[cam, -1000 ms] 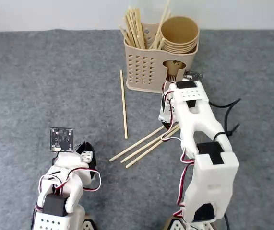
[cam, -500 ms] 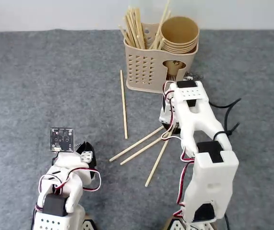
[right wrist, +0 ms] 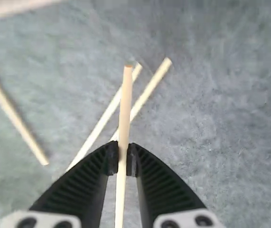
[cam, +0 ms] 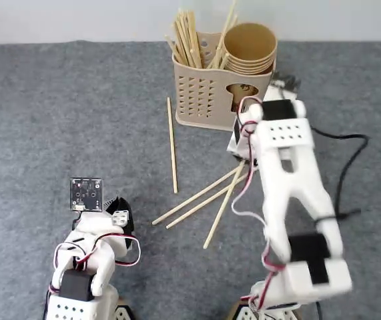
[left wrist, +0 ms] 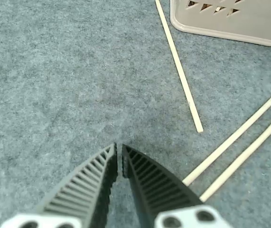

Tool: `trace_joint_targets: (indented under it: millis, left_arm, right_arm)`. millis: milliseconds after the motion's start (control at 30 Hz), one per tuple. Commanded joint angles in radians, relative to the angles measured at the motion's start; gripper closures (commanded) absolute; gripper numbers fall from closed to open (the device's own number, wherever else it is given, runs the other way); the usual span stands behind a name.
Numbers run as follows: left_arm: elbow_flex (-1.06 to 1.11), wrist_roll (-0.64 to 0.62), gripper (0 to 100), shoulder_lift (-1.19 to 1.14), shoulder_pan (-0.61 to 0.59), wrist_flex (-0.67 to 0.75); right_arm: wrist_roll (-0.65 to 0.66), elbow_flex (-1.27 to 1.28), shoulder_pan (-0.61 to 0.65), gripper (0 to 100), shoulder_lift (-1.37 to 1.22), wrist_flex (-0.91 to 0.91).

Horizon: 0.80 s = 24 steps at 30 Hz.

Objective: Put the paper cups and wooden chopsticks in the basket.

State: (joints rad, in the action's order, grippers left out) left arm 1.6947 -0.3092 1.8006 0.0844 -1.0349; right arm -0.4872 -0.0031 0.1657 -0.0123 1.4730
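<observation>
Under the basket [cam: 203, 100] and everything else we've got a grey carpeted table [cam: 57, 100].

Right arm [cam: 290, 180] is the biggest item. It is stretched out with its head end just beside the basket's near right corner. Right gripper [right wrist: 120, 156]: jaws clamped on one wooden chopstick [right wrist: 124, 104], which pokes out past the fingertips. From the high view we see this held stick [cam: 223, 210] coming out from under the arm's head on the arm side of the basket and slanting away from the basket. We can't tell whether its far end touches the carpet.

Left arm [cam: 90, 260] sits folded, well apart from the basket, off its near left side. Left gripper [left wrist: 118, 159]: jaws together, pointed at bare carpet.

Basket is beige, perforated and upright. A nested stack of paper cups [cam: 250, 47] stands in its right-hand part. A bundle of chopsticks [cam: 189, 37] stands in its left-hand part, tips fanning out above the rim, a few leaning beside the cups.

Loose ones outside the basket:
- A pair of loose chopsticks [cam: 197, 195] lies flat on the arm side of the basket, roughly parallel and close together. The held stick overlaps their basket-side ends in the high view.
- A single chopstick [cam: 172, 147] lies flat, one end just beside the basket's left wall, the other pointing away toward the arms.
</observation>
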Motion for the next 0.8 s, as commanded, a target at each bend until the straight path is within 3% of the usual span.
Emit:
trace_joint_targets:
  millis: [0,300,767]
  left_arm:
    - [-0.010,0.009,98,0.015,-0.008,-0.003]
    - [-0.010,0.009,98,0.015,-0.008,-0.003]
    - [-0.010,0.009,98,0.015,-0.008,-0.003]
  right_arm:
    - [0.071,-0.046,-0.002,99.1,0.206,-0.038]
    - [0.265,-0.095,0.058,99.1,0.441,-0.360]
    - [0.488,-0.115,0.117,99.1,0.306,-1.141]
